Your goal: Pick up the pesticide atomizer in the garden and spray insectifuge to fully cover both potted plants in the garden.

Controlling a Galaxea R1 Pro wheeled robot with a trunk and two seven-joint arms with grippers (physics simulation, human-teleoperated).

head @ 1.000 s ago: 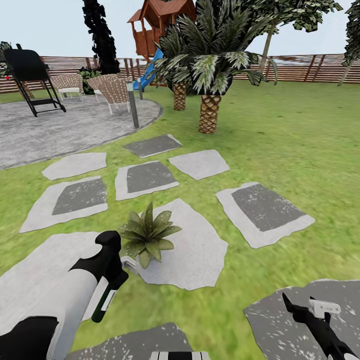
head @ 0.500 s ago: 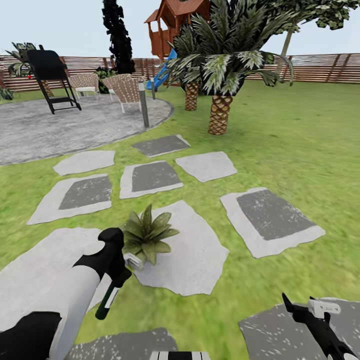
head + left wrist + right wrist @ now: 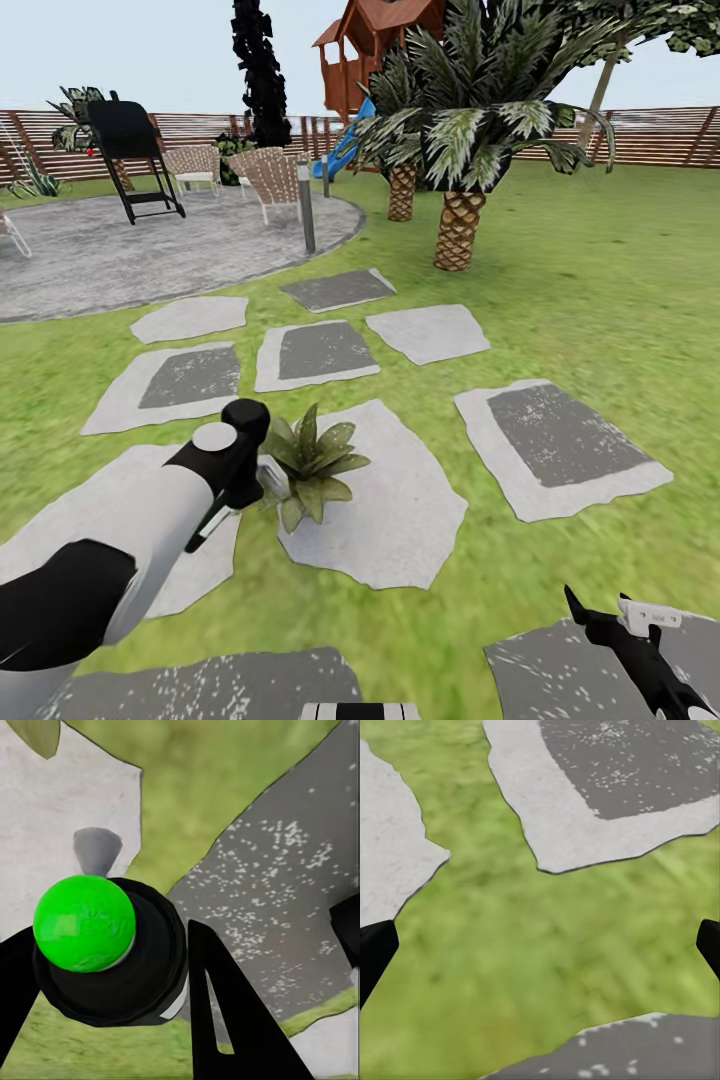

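A potted plant, a low rosette of pointed green leaves, sits on a pale stepping stone in the garden lawn. My left gripper hovers just left of it, shut on the pesticide atomizer, whose dark body slants down and back from the fingers. In the left wrist view the atomizer shows a bright green rounded end in a black collar, with a grey nozzle, between my black fingers. My right gripper hangs low at the right, open over grass; in its wrist view the right gripper holds nothing.
Grey and white stepping stones lie across the lawn. Two palms stand beyond them. A round paved patio at the back left holds chairs, a black stand and a short post. A brown slatted fence closes the back.
The head view has swung left, shifting the scene right. My left arm has lifted and reached forward, bringing the atomizer closer beside the plant. The right gripper holds its place.
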